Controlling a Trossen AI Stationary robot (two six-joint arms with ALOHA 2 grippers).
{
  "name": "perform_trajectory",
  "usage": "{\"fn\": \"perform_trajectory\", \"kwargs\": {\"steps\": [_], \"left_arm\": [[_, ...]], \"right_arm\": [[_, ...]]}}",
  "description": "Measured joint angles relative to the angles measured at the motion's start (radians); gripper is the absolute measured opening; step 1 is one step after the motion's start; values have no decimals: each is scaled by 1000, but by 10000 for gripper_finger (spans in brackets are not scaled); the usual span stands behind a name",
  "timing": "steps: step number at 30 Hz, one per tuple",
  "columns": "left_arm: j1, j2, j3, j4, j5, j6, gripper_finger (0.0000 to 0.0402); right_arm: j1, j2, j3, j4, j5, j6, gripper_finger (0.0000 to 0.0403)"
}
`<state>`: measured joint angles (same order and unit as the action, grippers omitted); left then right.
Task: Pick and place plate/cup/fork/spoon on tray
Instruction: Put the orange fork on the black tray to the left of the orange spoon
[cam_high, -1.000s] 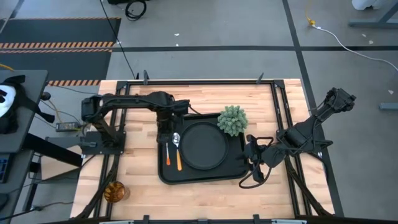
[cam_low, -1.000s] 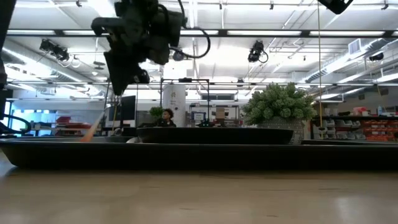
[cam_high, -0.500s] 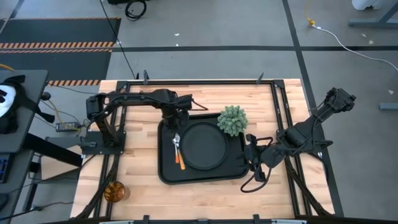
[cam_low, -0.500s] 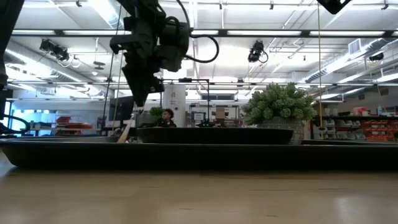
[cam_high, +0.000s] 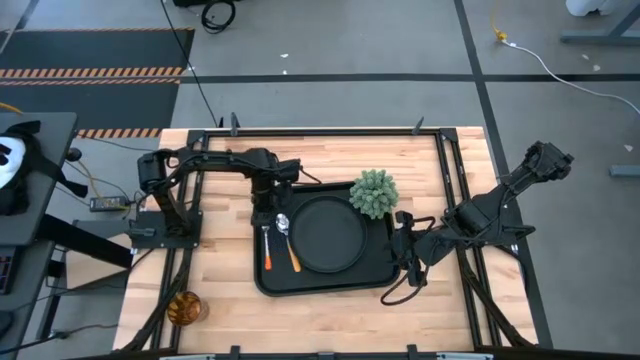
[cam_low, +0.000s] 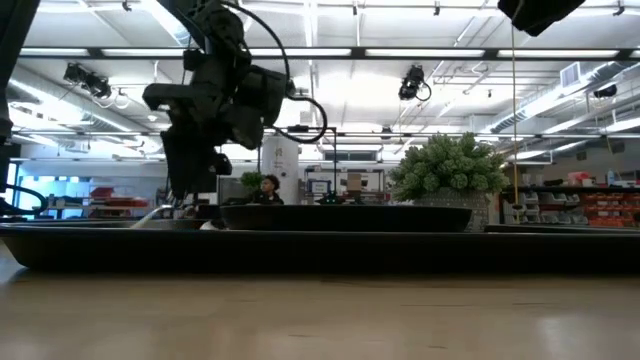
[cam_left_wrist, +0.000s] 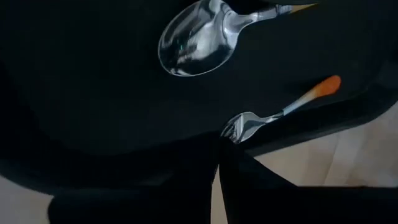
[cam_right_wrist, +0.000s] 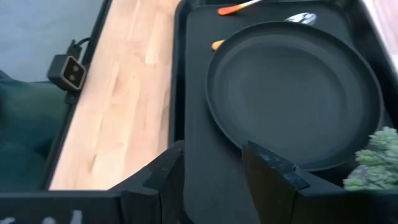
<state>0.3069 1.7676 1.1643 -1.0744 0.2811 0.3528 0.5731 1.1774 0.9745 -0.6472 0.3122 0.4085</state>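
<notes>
Left pincer (cam_high: 266, 212): fingers pressed together, holding the fork by its metal head, arm reaching in from the desk's left edge. Spoon: lying on the tray (cam_high: 300, 284), left of the plate (cam_high: 326, 236). Right pincer (cam_high: 404, 243): parted, empty, at the tray's right rim. Plant (cam_high: 373, 192): at the plate's far right. Cup (cam_high: 184, 308): on the desk (cam_high: 220, 270), well apart.

Black rectangular tray (cam_high: 325, 283) mid-table with the round black plate (cam_high: 327, 233) flat on it. Spoon (cam_high: 286, 240) lies beside the plate, red-handled fork (cam_high: 267, 247) is held in the left pincer. Amber cup (cam_high: 184, 308) sits off-tray near the table corner.
</notes>
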Motion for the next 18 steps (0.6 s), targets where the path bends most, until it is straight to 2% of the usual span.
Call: {"fn": "perform_trajectory", "kwargs": {"steps": [8, 18], "left_arm": [[0, 0, -28, 73, -10, -24, 18], [4, 0, -28, 124, -15, -27, 19]], "right_arm": [[-63, 0, 0, 0, -5, -49, 167], [-85, 0, 0, -1, -131, -41, 167]]}}
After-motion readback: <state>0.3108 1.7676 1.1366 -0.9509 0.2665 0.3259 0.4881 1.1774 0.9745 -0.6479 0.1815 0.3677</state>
